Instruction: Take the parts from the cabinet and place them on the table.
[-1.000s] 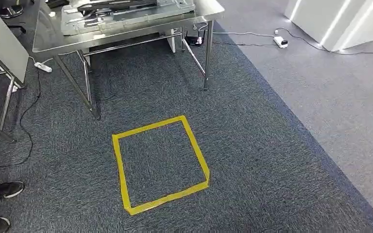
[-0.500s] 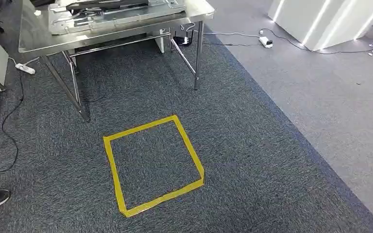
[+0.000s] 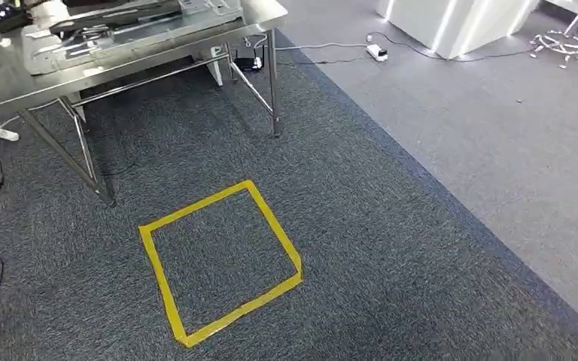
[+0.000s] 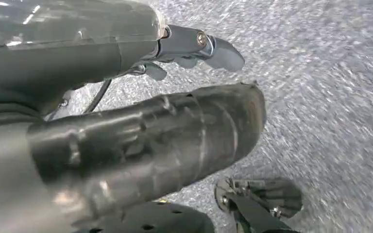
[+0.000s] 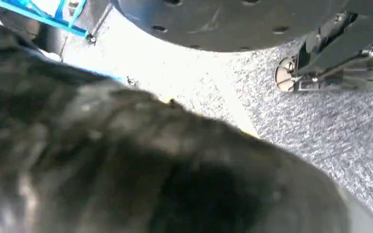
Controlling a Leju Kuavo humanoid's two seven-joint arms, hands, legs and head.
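The dark blue-grey carpet takes most of the head view, meeting a lighter grey floor along a diagonal seam on the right. Beyond it stands the stainless steel table, its top carrying flat metal parts, too glancingly seen to name more closely; its legs and cross braces leave open room underneath. A square of yellow tape lies on the carpet just short of the table, most likely a standing mark. White panels sit at the far right with a power strip and cable trailing toward the table, another power strip at the far left. The cabinet is not among these things, so this reads as a walking or turning step; next the robot needs to face its target and keep its feet off the cables and table legs. The carpet around the square gives broad room. The left hand hangs over the carpet, fingers spread, holding nothing. The right hand is a close blur; whether it is open I cannot tell.
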